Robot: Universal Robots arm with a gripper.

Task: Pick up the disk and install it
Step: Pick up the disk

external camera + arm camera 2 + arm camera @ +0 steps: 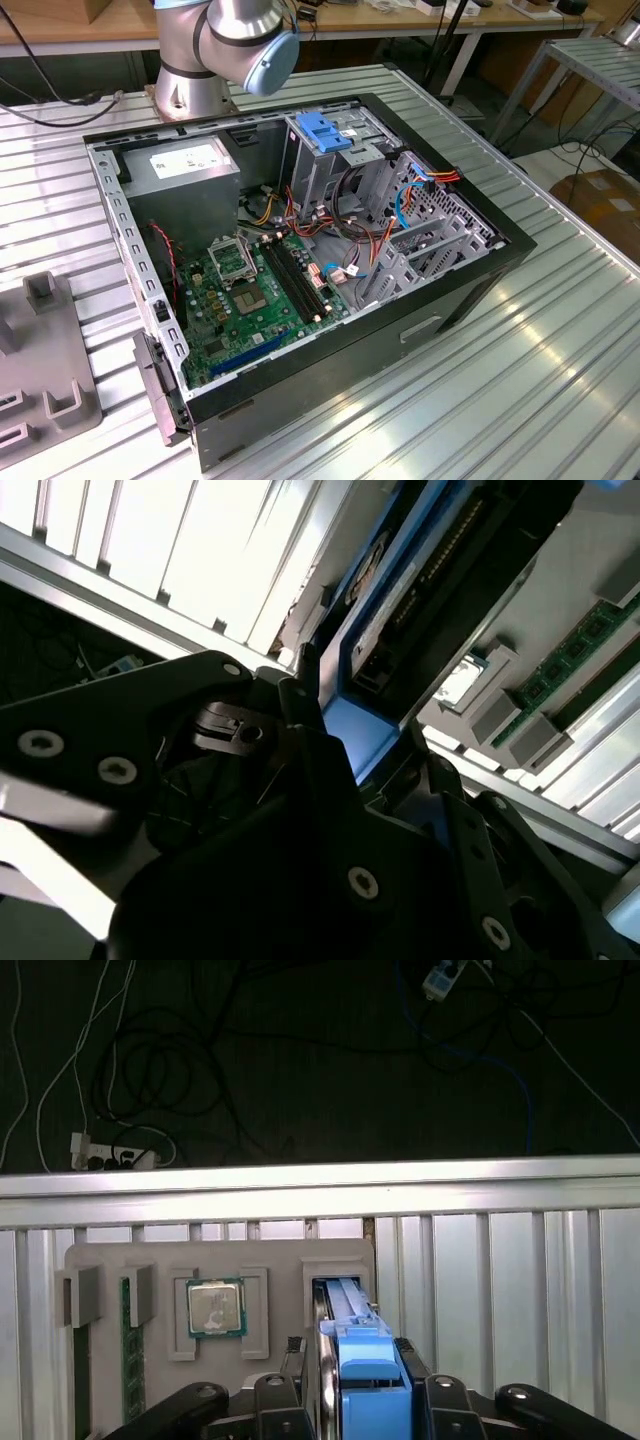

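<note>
At the exterior view's left, the grey tray [45,350] lies on the slatted surface [560,380], well apart from the open computer case [400,330]. In the first wrist view the tray's pockets hold memory sticks [127,1350] and a processor [216,1308], and the disk [362,1365] stands on edge in its own slot, one blue rail uppermost. The tool [350,1345] straddles the disk from above; it is part shut and looks already clamped on the disk. The step in hand looks like the pick-up. It probably goes best with the grip centred across the disk's broad faces and square to them. Any pull should run straight along the slot, so the rails do not bind and drag the tray. The processor sits in a neighbouring pocket, so sideways drift is a risk. Further right, inside the case, loose cables [360,250] lie near the drive cage [330,170] with its blue latch [325,130].
</note>
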